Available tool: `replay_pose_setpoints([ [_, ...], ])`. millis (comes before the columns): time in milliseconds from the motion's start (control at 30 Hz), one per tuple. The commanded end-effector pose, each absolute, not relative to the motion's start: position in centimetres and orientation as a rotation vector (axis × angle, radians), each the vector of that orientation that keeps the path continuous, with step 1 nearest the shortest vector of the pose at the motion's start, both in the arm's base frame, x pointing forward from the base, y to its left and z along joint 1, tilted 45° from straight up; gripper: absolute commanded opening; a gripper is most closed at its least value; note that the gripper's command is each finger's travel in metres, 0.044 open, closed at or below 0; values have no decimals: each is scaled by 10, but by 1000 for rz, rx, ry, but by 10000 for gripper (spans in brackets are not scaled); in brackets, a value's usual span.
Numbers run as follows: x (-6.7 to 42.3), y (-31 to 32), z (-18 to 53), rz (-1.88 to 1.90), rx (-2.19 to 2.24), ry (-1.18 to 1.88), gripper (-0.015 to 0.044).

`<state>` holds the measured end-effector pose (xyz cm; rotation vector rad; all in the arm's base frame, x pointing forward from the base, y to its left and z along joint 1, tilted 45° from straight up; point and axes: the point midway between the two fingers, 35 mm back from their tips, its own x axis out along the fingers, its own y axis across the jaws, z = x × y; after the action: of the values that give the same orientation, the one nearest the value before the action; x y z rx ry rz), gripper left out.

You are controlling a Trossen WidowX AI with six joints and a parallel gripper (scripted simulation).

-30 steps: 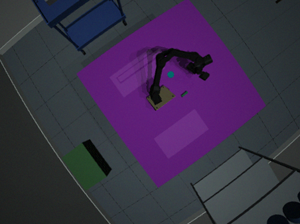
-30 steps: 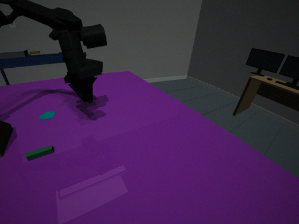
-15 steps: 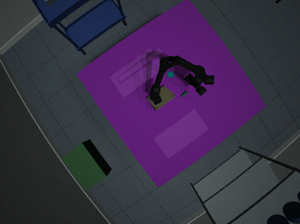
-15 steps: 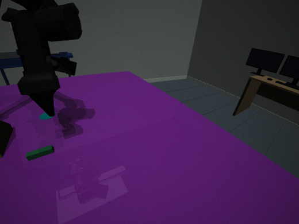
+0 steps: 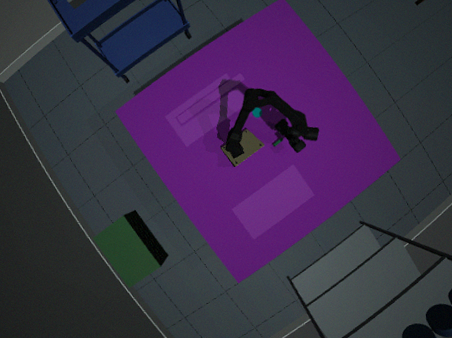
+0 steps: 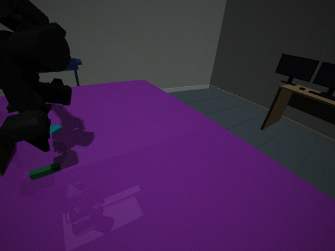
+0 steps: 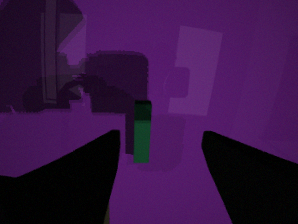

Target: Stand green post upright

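The green post (image 5: pixel 277 142) (image 6: pixel 44 171) (image 7: pixel 141 137) lies flat on the purple table top (image 5: pixel 313 48) (image 6: pixel 193 161). The cyan circle (image 5: pixel 257 113) (image 6: pixel 55 129) is a flat disc on the table a short way beyond the post, partly hidden by the arm. My gripper (image 5: pixel 282 133) (image 6: pixel 24 159) (image 7: pixel 161 137) is open and empty. It hangs just above the post, pointing down. In the wrist view the post lies lengthwise between the two dark fingers, closer to the left one and a little ahead of the tips.
The arm's tan base plate (image 5: pixel 250 145) sits beside the post. Off the table stand a blue shelf (image 5: pixel 123 20), a green box (image 5: pixel 125 251), a grey rack (image 5: pixel 370 283), and a desk with monitors (image 6: pixel 303 93).
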<state>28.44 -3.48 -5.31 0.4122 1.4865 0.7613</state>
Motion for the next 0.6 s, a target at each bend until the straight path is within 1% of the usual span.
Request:
replay_pose_setpoints([
  [0, 271, 7, -91, 780, 432, 1507, 233],
  [67, 265, 21, -103, 783, 435, 1507, 233],
  [233, 265, 22, -104, 784, 436, 1507, 233],
  [500, 265, 22, -104, 784, 436, 1507, 23],
  [567, 265, 22, -104, 784, 436, 1507, 23],
])
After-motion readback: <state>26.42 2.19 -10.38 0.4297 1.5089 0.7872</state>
